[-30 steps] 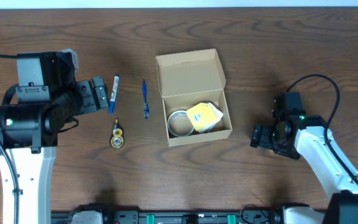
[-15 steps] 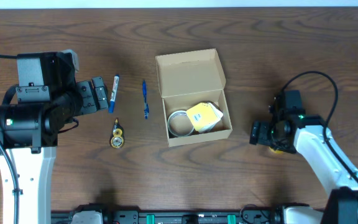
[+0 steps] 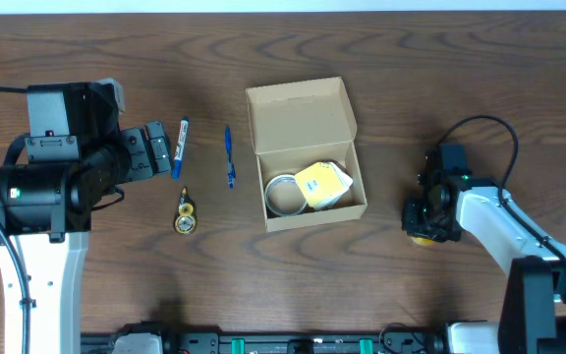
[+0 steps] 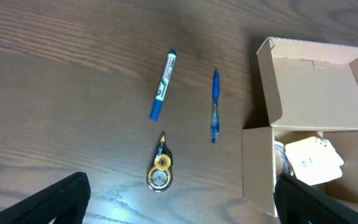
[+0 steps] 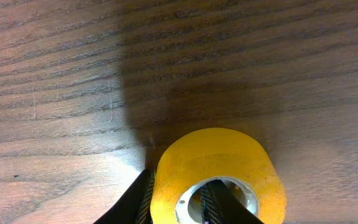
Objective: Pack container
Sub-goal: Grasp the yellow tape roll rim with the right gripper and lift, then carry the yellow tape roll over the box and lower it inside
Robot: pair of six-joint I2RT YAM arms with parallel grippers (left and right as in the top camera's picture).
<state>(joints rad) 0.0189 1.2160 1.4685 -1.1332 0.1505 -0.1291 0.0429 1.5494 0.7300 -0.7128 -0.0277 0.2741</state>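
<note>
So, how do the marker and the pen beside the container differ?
The marker is thicker, with a white barrel and blue ends; the pen is slimmer and blue all over. The marker lies farther from the container and slightly angled to the pen, which lies closer. Both rest flat on the table, outside the container.

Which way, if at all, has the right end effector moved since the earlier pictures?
Yes. In the overhead view the right end effector has stayed in about the same place across the picture, only lowering slightly toward the table top.
</note>
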